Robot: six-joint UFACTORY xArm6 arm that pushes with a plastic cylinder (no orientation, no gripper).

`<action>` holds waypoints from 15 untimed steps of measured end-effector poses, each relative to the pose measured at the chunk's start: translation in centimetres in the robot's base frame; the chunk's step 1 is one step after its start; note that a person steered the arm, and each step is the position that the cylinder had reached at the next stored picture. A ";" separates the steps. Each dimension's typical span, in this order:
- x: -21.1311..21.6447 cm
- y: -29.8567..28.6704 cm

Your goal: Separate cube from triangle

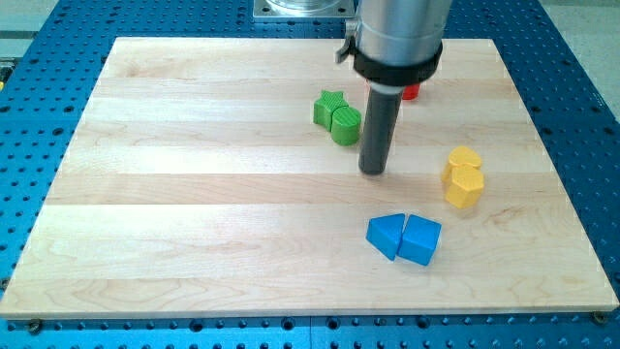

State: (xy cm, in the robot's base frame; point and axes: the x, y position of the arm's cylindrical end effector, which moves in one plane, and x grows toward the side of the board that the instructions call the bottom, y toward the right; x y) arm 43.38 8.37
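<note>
A blue cube point(421, 239) and a blue triangle point(387, 235) lie side by side and touching, at the view's lower middle right of the wooden board point(194, 194). The triangle is on the left, the cube on the right. My tip point(373, 171) rests on the board above them, about a block's width above the triangle and slightly to its left, touching neither. The rod rises toward the view's top into the arm's grey body.
Two green blocks point(337, 115) sit touching just left of the rod. Two yellow blocks point(464, 177) stand touching to the right of my tip. A red block point(410, 92) is mostly hidden behind the arm's body near the top.
</note>
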 end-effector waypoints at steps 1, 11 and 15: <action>-2.6 1.1; 14.1 2.6; 8.0 0.9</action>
State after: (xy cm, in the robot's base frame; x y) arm 51.33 9.25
